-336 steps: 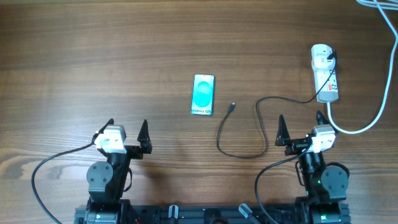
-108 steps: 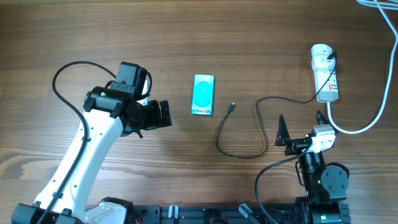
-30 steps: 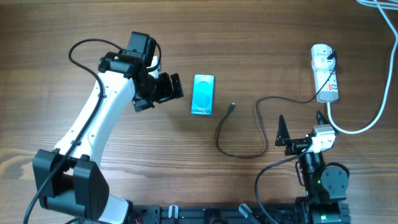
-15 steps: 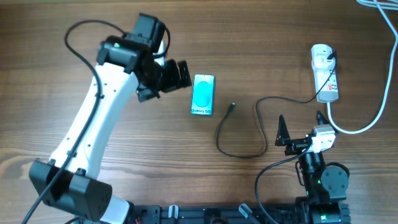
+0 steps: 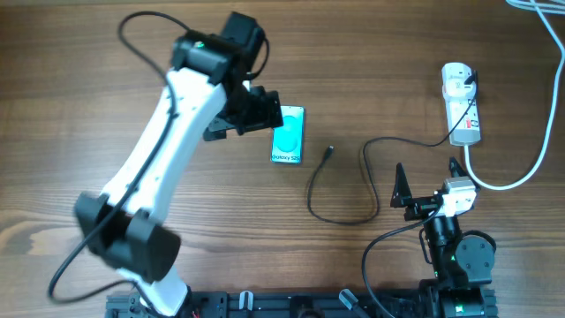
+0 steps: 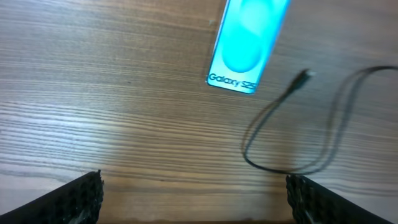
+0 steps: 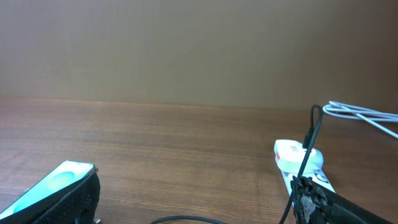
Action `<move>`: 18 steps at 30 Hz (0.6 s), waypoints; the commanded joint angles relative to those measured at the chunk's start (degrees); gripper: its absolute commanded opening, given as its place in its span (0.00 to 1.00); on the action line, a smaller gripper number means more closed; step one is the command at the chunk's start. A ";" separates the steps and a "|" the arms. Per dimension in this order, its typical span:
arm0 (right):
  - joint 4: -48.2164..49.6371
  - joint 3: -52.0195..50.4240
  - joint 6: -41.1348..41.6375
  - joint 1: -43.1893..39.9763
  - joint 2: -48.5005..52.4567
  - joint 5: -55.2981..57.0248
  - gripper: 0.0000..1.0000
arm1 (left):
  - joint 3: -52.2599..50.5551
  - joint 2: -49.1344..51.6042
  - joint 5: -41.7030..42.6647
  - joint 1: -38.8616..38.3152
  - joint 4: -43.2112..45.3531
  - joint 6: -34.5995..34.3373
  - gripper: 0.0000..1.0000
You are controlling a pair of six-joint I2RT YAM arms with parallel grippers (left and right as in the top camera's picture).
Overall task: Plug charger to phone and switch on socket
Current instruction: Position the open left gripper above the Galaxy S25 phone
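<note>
Phone (image 5: 290, 140) – screen bright cyan, white strip with dark lettering at one end. Right of phone: charger (image 5: 310, 196) black; socket (image 5: 461, 110) white, small red marks; its cord (image 5: 505, 186) white. Table (image 5: 106, 53) – brown, wood-grain streaks. Left arm (image 5: 168, 150) white, black joints.

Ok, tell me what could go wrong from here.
1. The open left gripper hangs at the edge of the phone. The flat phone may skid on the table instead of being gripped.
2. The charger lies in a loose loop beside the open right gripper. Reaching out could snag it and tug it at the socket.
</note>
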 commanded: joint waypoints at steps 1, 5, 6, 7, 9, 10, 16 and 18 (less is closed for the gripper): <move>0.04 -0.04 0.79 -0.24 -0.31 -0.11 1.00 | 0.72 3.67 -2.10 -1.68 0.22 -0.61 0.99; 0.07 -0.04 0.79 -0.24 -0.31 -0.11 1.00 | 0.72 4.42 -2.08 -3.41 2.62 -0.81 1.00; 0.07 -0.04 0.81 -0.24 -0.31 -0.11 1.00 | 0.72 4.42 -2.08 -3.76 3.74 -0.83 1.00; 0.07 -0.04 0.79 -0.24 -0.31 -0.11 1.00 | 0.72 4.42 -2.08 -4.13 5.27 -0.83 1.00; 0.04 -0.04 0.79 -0.24 -0.31 -0.11 1.00 | 0.72 4.42 -2.08 -4.59 7.48 -2.95 1.00; 0.07 -0.04 0.81 -0.24 -0.31 -0.11 1.00 | 0.72 4.42 -2.08 -4.63 8.02 -4.04 1.00; 0.07 -0.04 0.76 -0.24 -0.31 -0.11 1.00 | 0.72 6.54 -1.51 -4.63 9.44 -5.53 1.00; 0.04 -0.04 0.81 -0.24 -0.31 -0.11 1.00 | 0.72 8.17 -1.46 -4.96 9.51 -5.53 1.00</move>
